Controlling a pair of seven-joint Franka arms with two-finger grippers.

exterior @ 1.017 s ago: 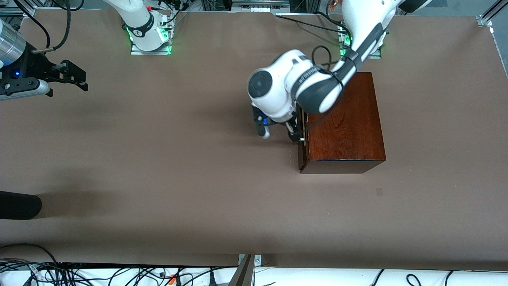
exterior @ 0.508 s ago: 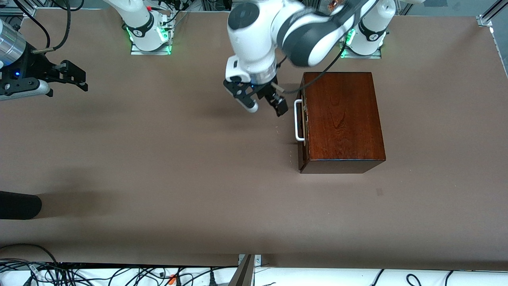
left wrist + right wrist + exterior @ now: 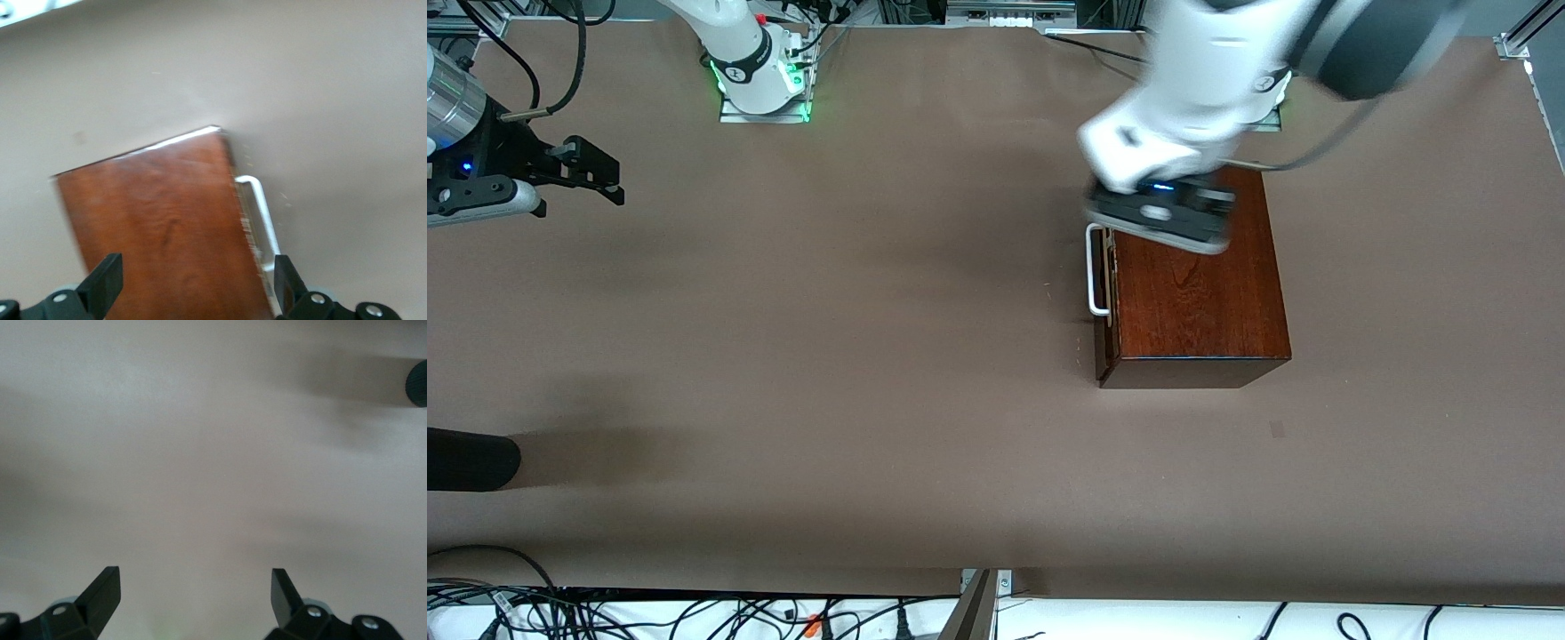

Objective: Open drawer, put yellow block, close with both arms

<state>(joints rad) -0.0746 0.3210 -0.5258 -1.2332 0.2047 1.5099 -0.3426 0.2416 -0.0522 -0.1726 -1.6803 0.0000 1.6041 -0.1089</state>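
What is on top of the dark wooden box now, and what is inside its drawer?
Nothing rests on the dark wooden box; the left pincer hangs open above it. The drawer is shut, its white handle free, so its inside is hidden. No yellow block is visible.

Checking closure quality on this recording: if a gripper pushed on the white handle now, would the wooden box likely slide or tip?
Probably slide rather than tip: the wooden box sits low and broad, flat on the table. It looks solid, so likely heavy for its size. The white handle appears a rigid bar; the drawer front looks nearly flush, leaving little travel.
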